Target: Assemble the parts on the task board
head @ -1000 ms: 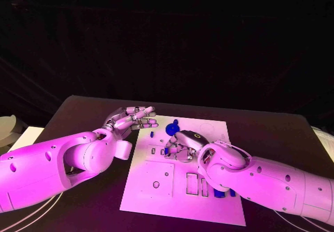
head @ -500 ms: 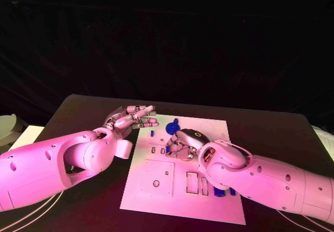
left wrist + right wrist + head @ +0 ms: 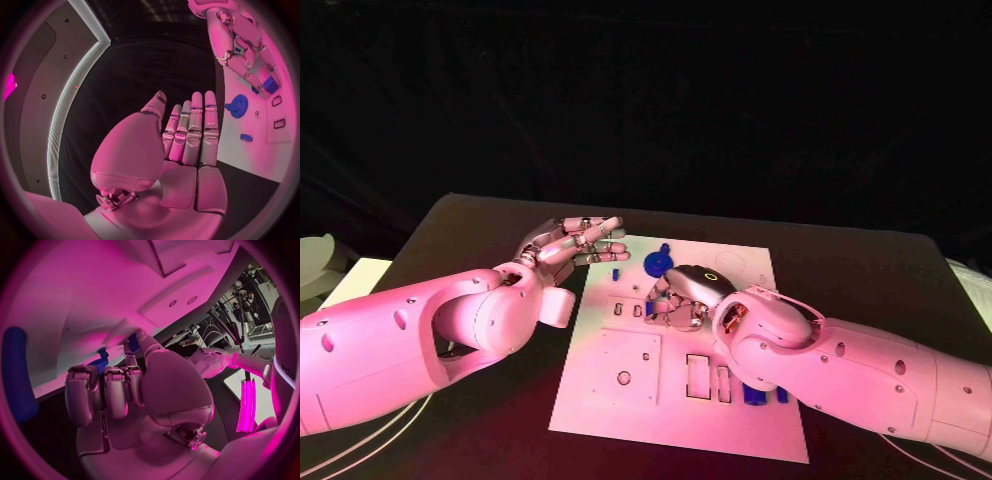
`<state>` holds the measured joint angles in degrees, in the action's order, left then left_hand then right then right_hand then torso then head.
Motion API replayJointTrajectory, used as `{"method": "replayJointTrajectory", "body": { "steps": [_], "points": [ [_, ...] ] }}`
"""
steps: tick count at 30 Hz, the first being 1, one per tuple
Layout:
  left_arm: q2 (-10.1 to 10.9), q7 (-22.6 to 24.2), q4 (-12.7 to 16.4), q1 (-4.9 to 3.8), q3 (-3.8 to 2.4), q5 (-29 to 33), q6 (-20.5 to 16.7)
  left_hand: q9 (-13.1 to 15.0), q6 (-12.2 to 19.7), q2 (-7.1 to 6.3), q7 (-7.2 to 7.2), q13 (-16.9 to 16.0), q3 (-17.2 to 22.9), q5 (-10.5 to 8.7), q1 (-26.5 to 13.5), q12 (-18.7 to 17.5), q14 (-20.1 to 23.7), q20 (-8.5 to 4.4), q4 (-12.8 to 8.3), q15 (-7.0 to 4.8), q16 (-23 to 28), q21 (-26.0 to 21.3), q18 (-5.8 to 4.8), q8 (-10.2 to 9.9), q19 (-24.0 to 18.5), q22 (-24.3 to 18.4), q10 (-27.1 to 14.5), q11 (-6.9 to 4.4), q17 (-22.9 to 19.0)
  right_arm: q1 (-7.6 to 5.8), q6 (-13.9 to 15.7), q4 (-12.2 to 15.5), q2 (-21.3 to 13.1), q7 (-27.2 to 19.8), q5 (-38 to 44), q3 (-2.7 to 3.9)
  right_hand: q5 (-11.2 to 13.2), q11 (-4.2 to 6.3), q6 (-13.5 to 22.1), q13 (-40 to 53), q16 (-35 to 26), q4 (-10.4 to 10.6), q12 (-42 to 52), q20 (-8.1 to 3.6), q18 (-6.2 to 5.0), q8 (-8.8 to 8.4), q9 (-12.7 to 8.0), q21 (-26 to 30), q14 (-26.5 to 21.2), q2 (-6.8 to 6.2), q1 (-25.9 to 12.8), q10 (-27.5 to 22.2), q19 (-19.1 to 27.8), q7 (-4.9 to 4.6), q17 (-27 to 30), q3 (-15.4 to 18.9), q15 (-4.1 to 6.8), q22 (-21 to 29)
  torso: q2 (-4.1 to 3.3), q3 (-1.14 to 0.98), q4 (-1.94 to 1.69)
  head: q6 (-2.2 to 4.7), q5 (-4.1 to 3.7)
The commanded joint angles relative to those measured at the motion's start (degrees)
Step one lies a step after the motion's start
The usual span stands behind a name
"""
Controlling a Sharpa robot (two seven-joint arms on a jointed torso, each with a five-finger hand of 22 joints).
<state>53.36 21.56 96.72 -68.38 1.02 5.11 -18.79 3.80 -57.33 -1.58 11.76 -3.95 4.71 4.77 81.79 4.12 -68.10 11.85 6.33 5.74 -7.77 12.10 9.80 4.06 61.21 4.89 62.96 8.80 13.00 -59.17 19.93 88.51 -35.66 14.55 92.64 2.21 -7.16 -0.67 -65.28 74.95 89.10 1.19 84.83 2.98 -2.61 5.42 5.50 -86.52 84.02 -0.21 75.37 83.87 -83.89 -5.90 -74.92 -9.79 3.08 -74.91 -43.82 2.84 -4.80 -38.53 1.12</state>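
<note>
The white task board (image 3: 733, 262) lies in the middle of the table. My right hand (image 3: 678, 296) hangs over its middle with fingers curled down. In the right wrist view the fingertips (image 3: 130, 356) pinch a small blue part (image 3: 133, 343) against the board (image 3: 81, 295). In the left wrist view that blue part (image 3: 270, 84) sits under the right hand (image 3: 240, 42). A blue gear (image 3: 656, 264) (image 3: 237, 106) stands just beyond the right hand. My left hand (image 3: 574, 243) (image 3: 187, 137) hovers at the board's far left edge, flat, fingers straight, holding nothing.
A small blue part (image 3: 616, 273) (image 3: 246, 137) lies on the board near the left hand. More blue parts (image 3: 754, 396) sit beside empty slots by the board's near right edge. A long blue peg (image 3: 19, 375) stands beside the right hand. Black table (image 3: 877, 270) surrounds the board.
My right hand has edged slightly toward the far side of the board, fingers still curled down. The left hand has stayed where it was.
</note>
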Motion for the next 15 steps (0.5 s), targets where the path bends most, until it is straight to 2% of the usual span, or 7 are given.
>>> {"method": "replayJointTrajectory", "body": {
  "steps": [1,5,10,15],
  "points": [
    [0.0,0.3,0.2,-0.02,-0.03,0.1,1.1,-0.1,0.4,0.41,0.07,0.1,0.1,-0.18,0.1,-0.3,-0.4,-0.05,-0.3,-0.14,0.3,-0.3,0.65,-0.4,0.3,-0.1,-0.4,-0.08,0.1,0.58,-4.5,-0.5,-0.1,2.7,0.9,-0.56,0.3,-0.57,0.5,11.4,-0.4,-0.1,-0.6,0.2,0.84,-0.56,-0.2,0.3,5.4,-0.94,-0.4,3.3,-2.3,-0.1,-12.5,0.5,-0.28,-7.1,0.01,0.02,0.03,-0.01,-0.16],
    [0.0,0.2,0.2,-0.02,-0.03,0.1,1.1,-0.1,0.4,0.38,0.12,0.1,0.1,-0.2,0.0,-0.3,-0.4,-0.05,-0.3,-0.13,0.3,-0.4,0.65,-0.4,0.3,-0.1,-0.5,-0.05,0.1,0.57,-4.5,-0.4,0.0,2.9,0.9,-0.59,0.4,-1.17,2.2,10.6,-0.6,0.2,-1.8,0.56,0.8,-1.59,-0.6,0.4,5.3,-1.73,-1.0,2.6,-2.2,-0.83,-12.2,0.7,-0.75,-6.9,0.01,0.04,-0.01,0.06,-0.19],
    [0.0,0.2,0.2,-0.02,-0.03,0.1,1.1,-0.1,0.4,0.37,0.14,0.1,0.1,-0.2,0.0,-0.3,-0.4,-0.05,-0.3,-0.13,0.3,-0.4,0.64,-0.4,0.3,-0.1,-0.5,-0.04,0.1,0.57,-4.5,-0.5,0.1,3.1,0.9,-0.63,0.4,-1.82,4.2,9.0,-0.7,0.4,-4.4,1.1,0.77,-1.93,-1.0,0.5,5.3,-2.58,-1.5,1.3,-2.1,-1.55,-12.0,0.9,-1.33,-6.7,0.02,0.04,0.04,0.03,-0.21],
    [0.0,0.2,0.2,-0.02,-0.03,0.1,1.2,-0.1,0.4,0.37,0.14,0.1,0.1,-0.2,0.0,-0.3,-0.4,-0.05,-0.3,-0.13,0.3,-0.4,0.64,-0.4,0.3,-0.1,-0.5,-0.04,0.1,0.57,-4.2,-0.4,0.1,3.2,0.9,-0.68,0.4,-2.01,4.8,8.4,-0.8,0.5,-5.3,1.3,0.74,-1.92,-1.2,0.6,5.3,-2.89,-1.6,0.8,-2.1,-1.75,-11.9,1.0,-1.51,-6.6,0.0,0.01,0.03,-0.15,-0.17]
  ]
}}
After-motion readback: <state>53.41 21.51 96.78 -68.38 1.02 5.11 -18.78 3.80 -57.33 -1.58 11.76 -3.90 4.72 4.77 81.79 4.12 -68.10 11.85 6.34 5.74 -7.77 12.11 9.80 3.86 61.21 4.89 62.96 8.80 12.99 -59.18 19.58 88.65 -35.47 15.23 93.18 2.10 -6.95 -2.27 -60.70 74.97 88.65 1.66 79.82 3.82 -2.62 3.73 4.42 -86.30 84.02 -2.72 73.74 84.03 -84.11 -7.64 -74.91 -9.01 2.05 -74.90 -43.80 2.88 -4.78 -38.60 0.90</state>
